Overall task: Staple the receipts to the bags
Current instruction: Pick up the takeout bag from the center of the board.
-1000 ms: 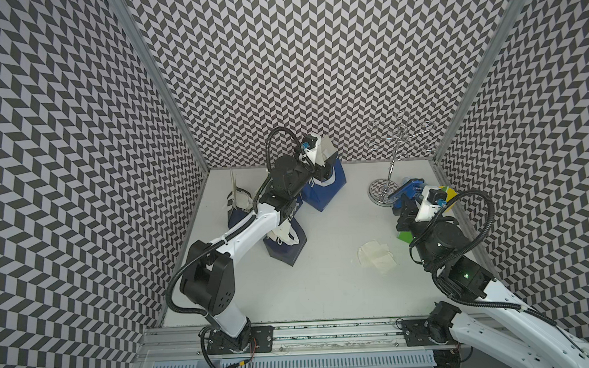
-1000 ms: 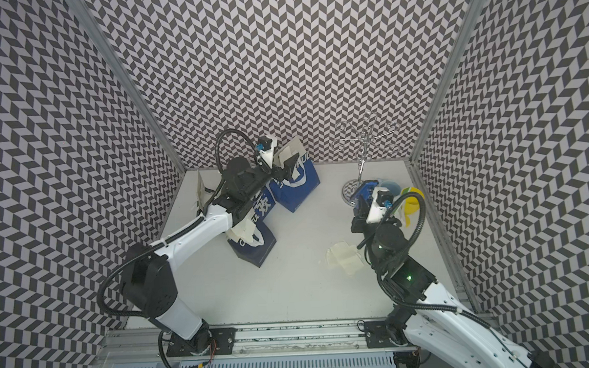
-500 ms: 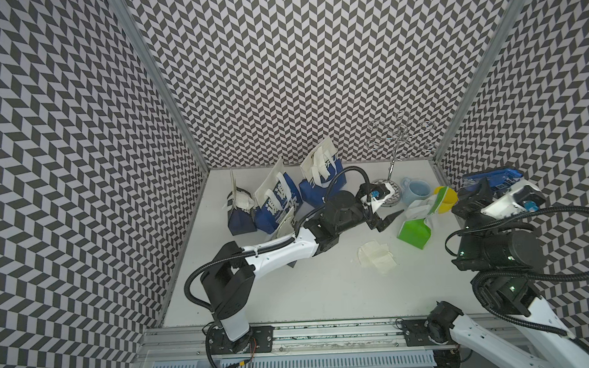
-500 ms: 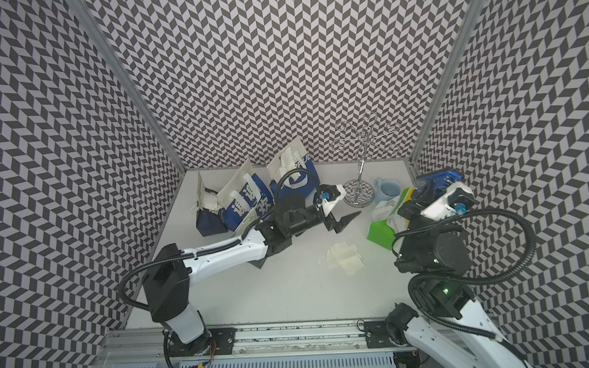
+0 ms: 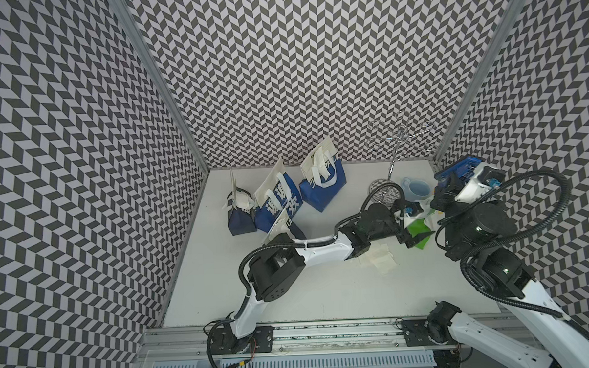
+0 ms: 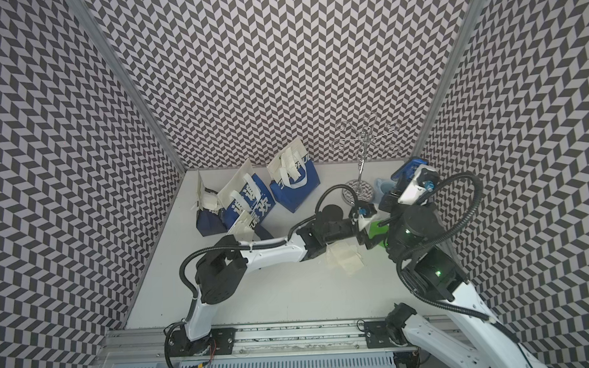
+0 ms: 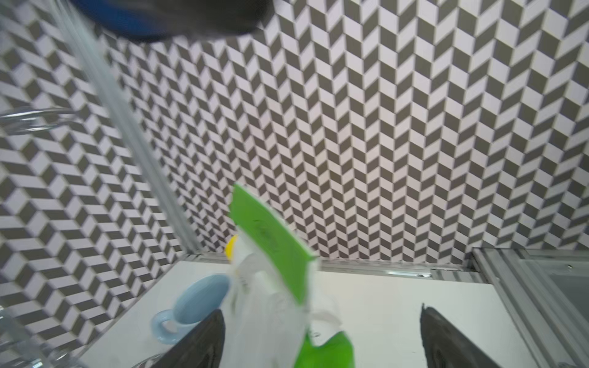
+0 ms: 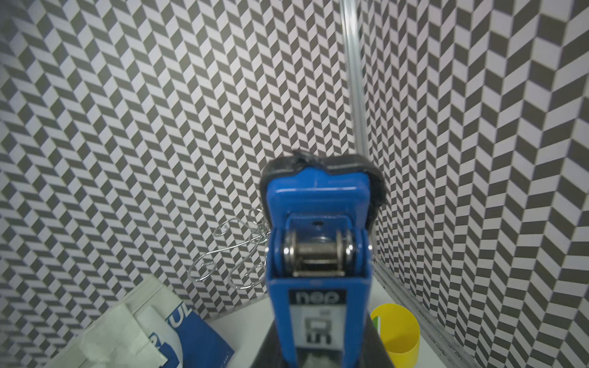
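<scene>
Four dark blue bags [image 5: 280, 201] huddled at back left of the table [image 5: 325, 293], pale receipts [image 5: 319, 156] bunched at their tops among white handles [image 5: 323, 182]. Right of them, loose slips [image 5: 378, 258] flat on the table, partly under the left arm [image 5: 323, 250]. Behind, a wire stand [image 5: 400, 135] and a light blue mug [image 5: 416, 188]. Left gripper [image 5: 420, 236] spread wide, green-and-white bag [image 5: 414, 224] between its fingers, unclamped. Far right, right gripper [image 8: 320, 357] clamped on a blue stapler [image 5: 456, 172], clear of the table. Yellow cup [image 8: 395, 331] caught only by the wrist cameras, masked by the right arm [image 5: 486, 224] in both top views.
</scene>
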You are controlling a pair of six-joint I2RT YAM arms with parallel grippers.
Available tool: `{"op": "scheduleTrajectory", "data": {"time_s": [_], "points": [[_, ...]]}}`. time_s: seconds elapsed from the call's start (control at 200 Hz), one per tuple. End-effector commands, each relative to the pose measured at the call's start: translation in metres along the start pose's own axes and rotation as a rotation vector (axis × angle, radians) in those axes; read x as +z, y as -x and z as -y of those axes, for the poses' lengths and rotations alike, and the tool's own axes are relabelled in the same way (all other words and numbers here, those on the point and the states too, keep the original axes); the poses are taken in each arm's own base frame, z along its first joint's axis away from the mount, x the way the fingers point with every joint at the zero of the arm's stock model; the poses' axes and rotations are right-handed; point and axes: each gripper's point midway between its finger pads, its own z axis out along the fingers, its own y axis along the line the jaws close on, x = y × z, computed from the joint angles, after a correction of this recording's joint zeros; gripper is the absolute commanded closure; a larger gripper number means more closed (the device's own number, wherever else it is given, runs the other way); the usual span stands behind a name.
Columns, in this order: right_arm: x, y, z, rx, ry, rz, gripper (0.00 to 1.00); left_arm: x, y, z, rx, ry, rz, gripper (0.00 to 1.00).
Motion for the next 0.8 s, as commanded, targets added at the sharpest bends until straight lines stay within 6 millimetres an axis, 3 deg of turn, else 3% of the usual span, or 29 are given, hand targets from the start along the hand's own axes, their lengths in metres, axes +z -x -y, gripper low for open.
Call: {"op": "scheduleTrajectory", "data": {"time_s": [0.0,0.33,0.576,0.746,0.796], "points": [[-0.006,0.015,-0.006,0.115,0.081,0.033,0.96,0.011,0.015,0.018,0.041,-0.049,0.047,0.04],[-0.011,0.004,-0.009,0.104,0.143,0.006,0.97,0.016,0.012,-0.055,-0.028,0.236,0.138,0.13],[-0.015,0.001,-0.004,0.110,0.141,0.007,0.97,0.020,0.013,-0.063,-0.146,0.211,0.199,0.16],[-0.015,-0.003,-0.007,0.109,0.154,-0.002,0.97,0.019,0.005,-0.077,-0.233,0.236,0.206,0.40],[-0.015,-0.003,-0.007,0.110,0.157,-0.004,0.97,0.019,0.002,-0.081,-0.252,0.240,0.204,0.42]]}}
